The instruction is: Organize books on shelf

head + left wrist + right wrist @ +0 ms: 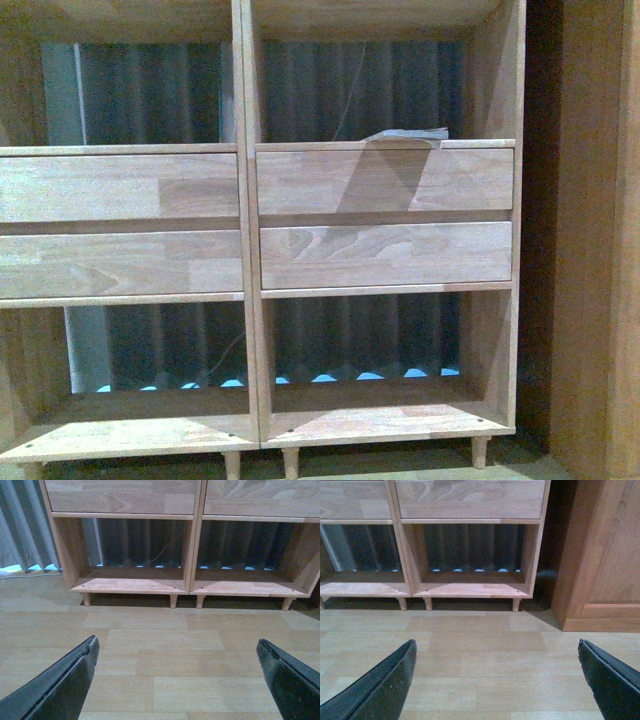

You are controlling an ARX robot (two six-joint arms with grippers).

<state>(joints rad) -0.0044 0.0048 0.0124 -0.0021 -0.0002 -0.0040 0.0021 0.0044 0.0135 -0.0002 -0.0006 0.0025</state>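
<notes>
The light-wood shelf [250, 250] fills the front view, with four plain drawer fronts between its upper and lower cubbies. A thin pale book [410, 134] lies flat in the upper right cubby; only its edge shows above the drawer top. Neither arm appears in the front view. In the left wrist view my left gripper [176, 641] hangs open over bare floor, well short of the shelf [130, 586]. My right gripper [497, 642] is likewise open above the floor, facing the shelf's lower right cubby [470, 589]. Nothing sits between either pair of fingers.
A darker reddish-brown cabinet [600, 555] stands close to the right of the shelf, also seen in the front view [600, 240]. A grey curtain [20, 525] hangs behind the open-backed shelf. Pale wood-plank floor [165, 630] runs up to the shelf's short legs.
</notes>
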